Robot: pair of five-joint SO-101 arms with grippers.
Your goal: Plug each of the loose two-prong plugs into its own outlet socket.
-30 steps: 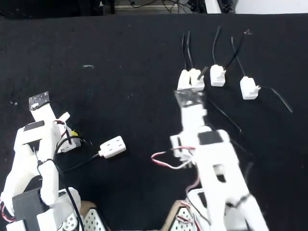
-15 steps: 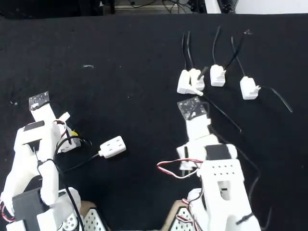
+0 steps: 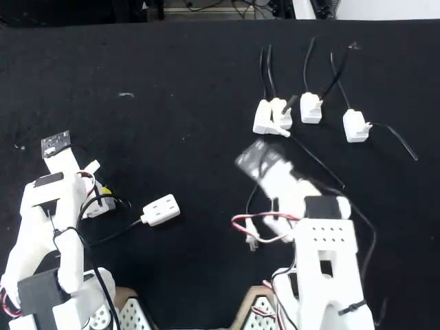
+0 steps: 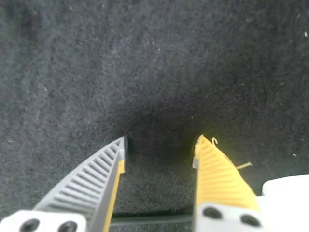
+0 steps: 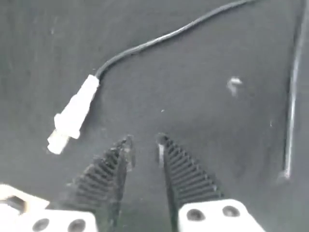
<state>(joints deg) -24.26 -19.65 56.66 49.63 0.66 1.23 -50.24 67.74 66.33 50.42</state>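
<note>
1. Two grippers come first, nearest the arm bases. Find the left gripper (image 4: 159,145) spread wide over the bare black cloth (image 4: 145,58), grasping nothing. Probably parked there, near the outlet socket (image 3: 162,209), to steady it once a plug arrives.
2. Look just beyond for that outlet socket, lying flat on the cloth at the end of its cord (image 3: 117,232). Note it well apart from every plug, so the loose one needs carrying across.
3. Move right to the right gripper (image 5: 145,142). Released, with only a narrow gap at the tips and nothing in between. Pointed down at the cloth near a white connector (image 5: 72,118) on a dark wire (image 5: 159,37).
4. Farthest off, count the other outlet sockets: a touching pair (image 3: 272,117), a single socket (image 3: 311,108) just beside it, and a last socket (image 3: 356,126) further right, with cords trailing toward the far edge. All with plugs in already. Probably left in a row as already done.
5. Rely on the high view for the layout of sockets and plugs. Turn to the wrist views for the finger gaps, hidden from above under the arms' own bodies.
</note>
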